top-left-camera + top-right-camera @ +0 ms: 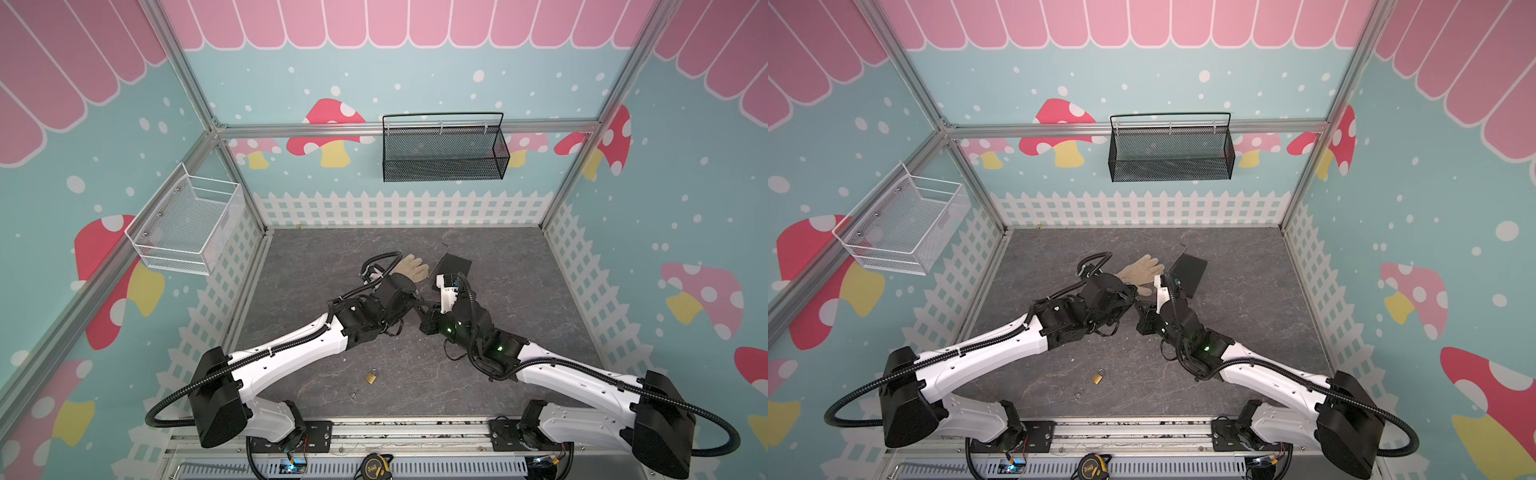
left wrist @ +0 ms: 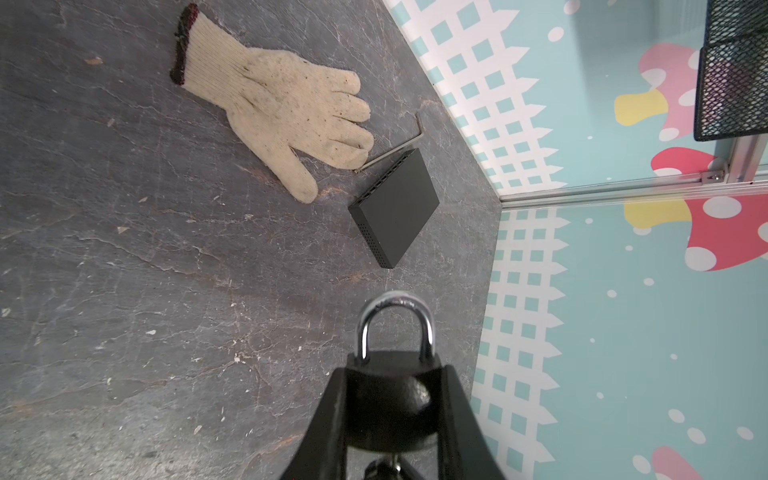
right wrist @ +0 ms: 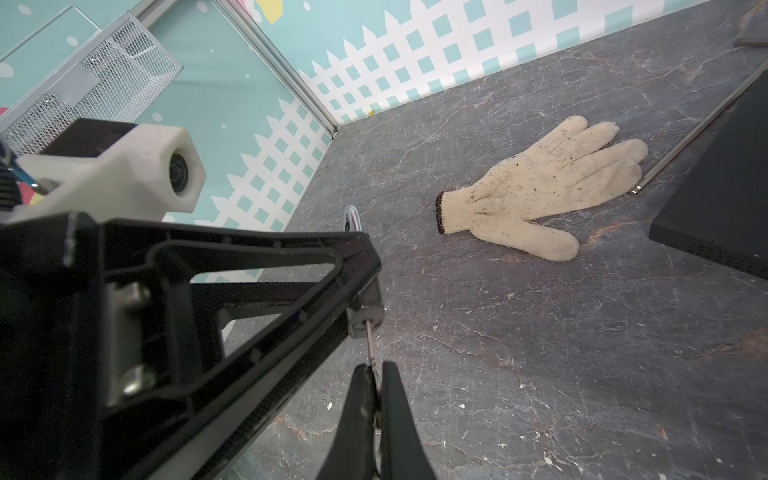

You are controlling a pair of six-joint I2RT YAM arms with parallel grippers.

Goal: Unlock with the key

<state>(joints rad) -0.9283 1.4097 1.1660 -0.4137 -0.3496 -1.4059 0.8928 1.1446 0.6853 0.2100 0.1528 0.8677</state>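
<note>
A black padlock with a silver shackle is held above the table, with my left gripper shut on its body. In the right wrist view my right gripper is shut on a thin silver key. The key's blade reaches into the padlock's underside, which shows past the left gripper's finger. In both top views the two grippers meet tip to tip over the middle of the table, left gripper and right gripper; the padlock and key are hidden there.
A beige work glove, a flat black box and a hex key lie just behind the grippers. A small brass padlock lies near the front. A white wire basket hangs left, a black mesh basket at the back.
</note>
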